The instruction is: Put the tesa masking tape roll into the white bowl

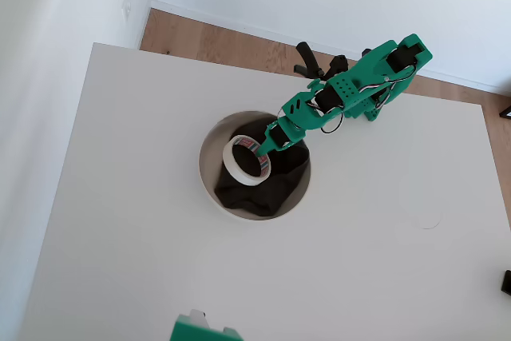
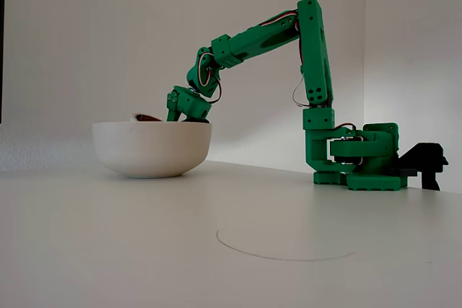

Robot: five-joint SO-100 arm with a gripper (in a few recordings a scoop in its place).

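Pincer [image 1: 263, 149] clenched on tesa masking tape roll [image 1: 246, 160] over white bowl [image 1: 209, 167] (dark cloth [image 1: 267, 185] beneath), likely snagging a fingertip if released crookedly.

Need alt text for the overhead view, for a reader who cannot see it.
A green robot arm reaches over a white bowl on a white table, its claw gripping a tape roll by the rim above the dark cloth lining the bowl.
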